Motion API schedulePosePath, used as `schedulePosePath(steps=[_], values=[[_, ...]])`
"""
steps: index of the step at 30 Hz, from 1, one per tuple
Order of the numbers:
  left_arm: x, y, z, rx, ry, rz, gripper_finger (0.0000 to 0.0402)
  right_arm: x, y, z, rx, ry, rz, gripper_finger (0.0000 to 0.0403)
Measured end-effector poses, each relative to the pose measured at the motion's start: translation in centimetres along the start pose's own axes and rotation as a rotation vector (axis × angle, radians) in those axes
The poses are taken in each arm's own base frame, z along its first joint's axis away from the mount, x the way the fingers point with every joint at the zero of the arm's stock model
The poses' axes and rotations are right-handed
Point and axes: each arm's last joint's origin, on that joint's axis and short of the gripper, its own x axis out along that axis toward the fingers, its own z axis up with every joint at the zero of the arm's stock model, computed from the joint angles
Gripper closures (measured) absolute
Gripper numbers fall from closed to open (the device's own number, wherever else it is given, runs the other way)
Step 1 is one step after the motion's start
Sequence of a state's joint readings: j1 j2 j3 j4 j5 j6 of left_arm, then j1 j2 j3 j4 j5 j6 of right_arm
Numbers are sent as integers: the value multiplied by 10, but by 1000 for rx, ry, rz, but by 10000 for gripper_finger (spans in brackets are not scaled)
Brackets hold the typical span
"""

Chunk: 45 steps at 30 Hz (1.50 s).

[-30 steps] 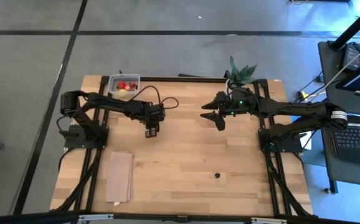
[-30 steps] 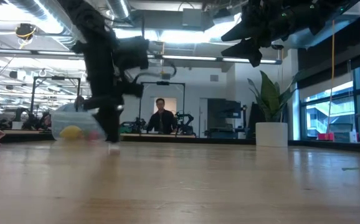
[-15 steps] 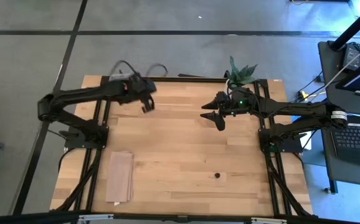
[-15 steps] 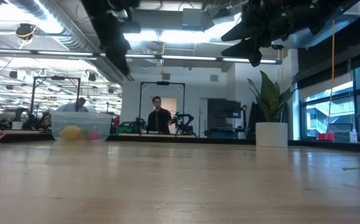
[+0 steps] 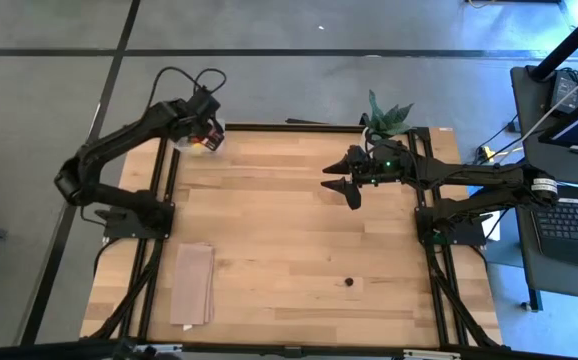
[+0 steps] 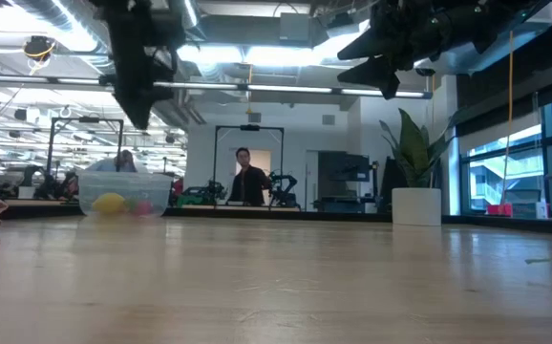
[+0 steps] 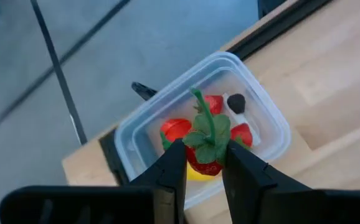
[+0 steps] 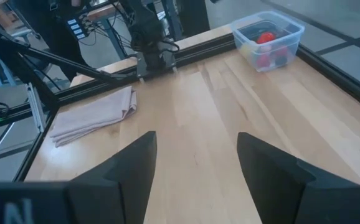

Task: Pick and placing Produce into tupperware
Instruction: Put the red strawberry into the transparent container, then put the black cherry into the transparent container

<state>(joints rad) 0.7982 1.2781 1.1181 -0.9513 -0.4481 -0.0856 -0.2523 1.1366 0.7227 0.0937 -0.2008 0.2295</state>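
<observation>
The tupperware (image 7: 264, 109), a clear box, stands at the table's far left corner (image 8: 268, 38) (image 6: 123, 191). It holds red strawberries (image 7: 175, 129), a yellow piece and a dark berry (image 7: 236, 102). My left gripper (image 7: 205, 155) (image 5: 206, 132) hangs above it, shut on a red strawberry (image 7: 203, 149) with a green leafy cap. Another dark berry (image 5: 349, 282) lies on the table near the front right. My right gripper (image 5: 341, 184) (image 8: 195, 162) hovers open and empty high over the far right part of the table. My left gripper pinches the strawberry's red body (image 7: 195, 164) between its two fingers, just under the leafy cap (image 7: 208, 134). The fingers slant down from above. The strawberry is lifted clear above the open tupperware, its green stem (image 7: 198, 99) sticking out past the fingertips.
A folded tan cloth (image 5: 193, 283) lies at the near left. A spiky green plant (image 5: 387, 115) in a white pot (image 6: 416, 205) stands at the far edge, behind my right arm. Bare wood lies in the middle. A person (image 6: 247, 182) stands in the room beyond.
My left gripper has risen from the table's middle left and swung toward the far left corner, rolling as it went. It carries the strawberry, now lifted clear and over the tupperware. My right arm has kept still.
</observation>
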Motion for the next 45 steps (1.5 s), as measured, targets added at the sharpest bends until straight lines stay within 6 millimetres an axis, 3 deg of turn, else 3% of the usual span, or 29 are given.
schedulePosePath(steps=[9,15,18,22,29,37,41,45], values=[[62,4,16,-163,104,-63,314,0,0,1,1,-7,2,178],[104,-7,14,-146,241,-52,324,0,0,1,20,-6,3,178],[118,-13,13,-133,274,-51,327,0,0,1,26,-6,3,178],[125,-17,13,-117,290,-45,299,0,0,1,26,-6,3,178],[123,-19,12,-54,295,-45,246,0,0,1,26,-6,3,178],[119,-19,12,-27,286,3,228,0,0,1,26,-5,3,178],[90,-14,18,-22,179,56,227,0,0,1,26,-5,3,178],[33,-6,32,-92,-38,-1,232,0,0,1,26,-5,3,178]])
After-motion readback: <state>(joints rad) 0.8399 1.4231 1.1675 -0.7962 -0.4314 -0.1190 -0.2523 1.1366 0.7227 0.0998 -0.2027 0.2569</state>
